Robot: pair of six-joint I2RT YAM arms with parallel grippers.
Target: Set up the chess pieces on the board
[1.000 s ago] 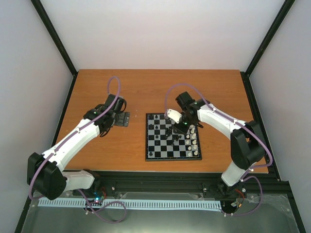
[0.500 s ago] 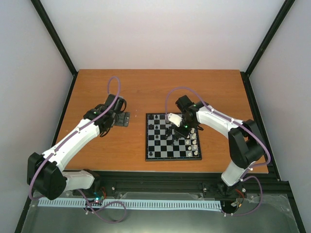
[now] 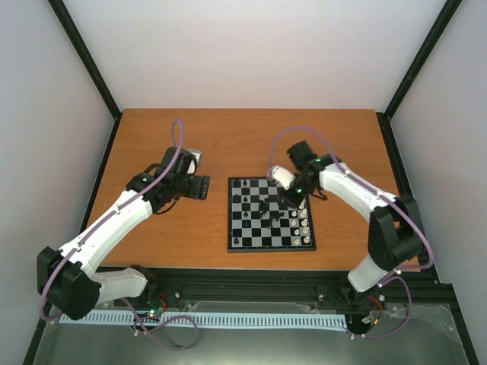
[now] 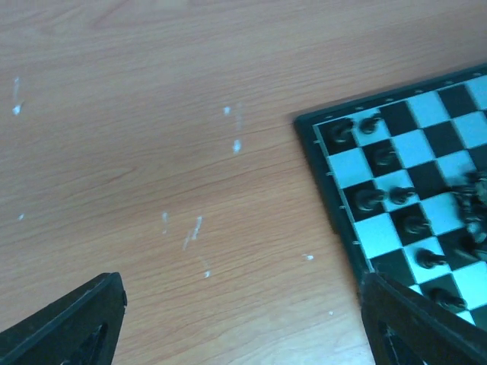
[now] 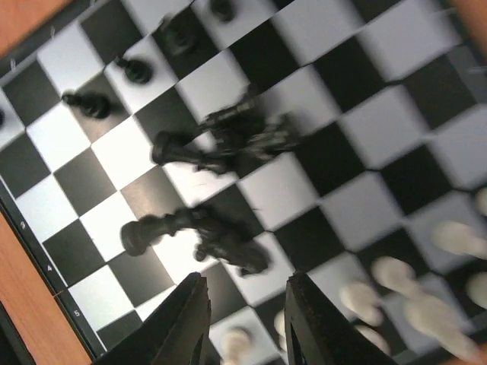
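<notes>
The board (image 3: 271,249) lies right of the table's middle. Black chess pieces (image 3: 237,200) stand along its left side. Several more black ones (image 3: 268,208) lie tumbled near the centre. Cream pieces (image 3: 304,221) line the right side. My right gripper (image 3: 292,195) hovers over the board's far right part. In the right wrist view it (image 5: 247,323) is narrowly open and holds nothing, just short of a fallen black piece (image 5: 199,236). My left gripper (image 3: 200,187) hangs wide open over bare wood left of the board, whose edge (image 4: 327,171) shows beside its right finger (image 4: 415,323).
The wooden table (image 3: 228,137) is fenced by black frame posts (image 3: 84,57) and white walls. A black rail (image 3: 251,277) runs along the near edge by the arm bases. Small white scuffs (image 4: 192,232) mark the wood under the left gripper.
The right gripper has pulled back from the tumbled black pieces toward the board's far right. The left gripper has swung right, nearer the board's left edge.
</notes>
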